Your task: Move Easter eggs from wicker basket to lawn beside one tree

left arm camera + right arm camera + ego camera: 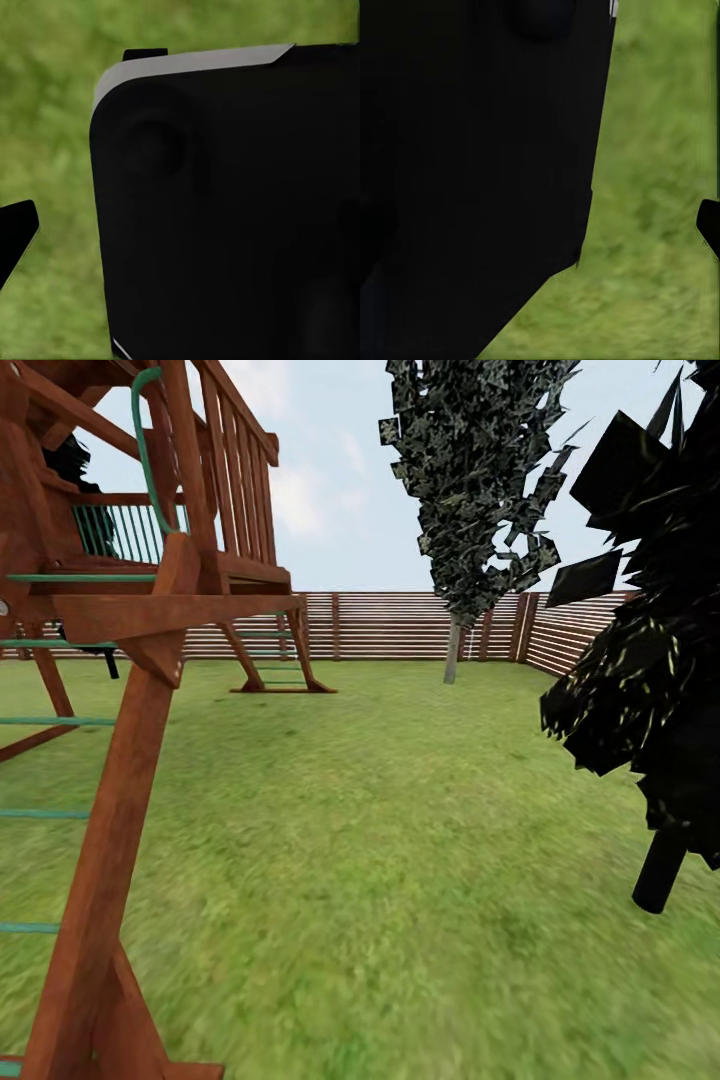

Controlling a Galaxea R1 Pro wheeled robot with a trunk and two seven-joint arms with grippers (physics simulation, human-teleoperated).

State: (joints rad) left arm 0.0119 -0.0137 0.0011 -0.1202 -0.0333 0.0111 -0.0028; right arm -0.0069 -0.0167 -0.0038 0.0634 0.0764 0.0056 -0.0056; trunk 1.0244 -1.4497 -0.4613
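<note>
Here, the lawn [400, 840] stretches to a brown slatted fence [400, 625], where the pale-trunked tree [455, 645] stands; a wooden play tower [120, 660] rises at left, a black conifer [650, 690] at right. Both wrist views face dark robot bodywork over grass; either gripper's state cannot be told

The head camera looks forward and slightly down across the lawn [400, 840] toward a slatted wooden fence [400, 625] far off, with a wooden play frame [130, 660] very near at the left and a pale-trunked tree [455, 645] by the fence. Each wrist camera points down at grass [52, 135] from close range, largely blocked by a black robot body panel [225, 210] and another [472, 172]. All three views share the grass.
</note>
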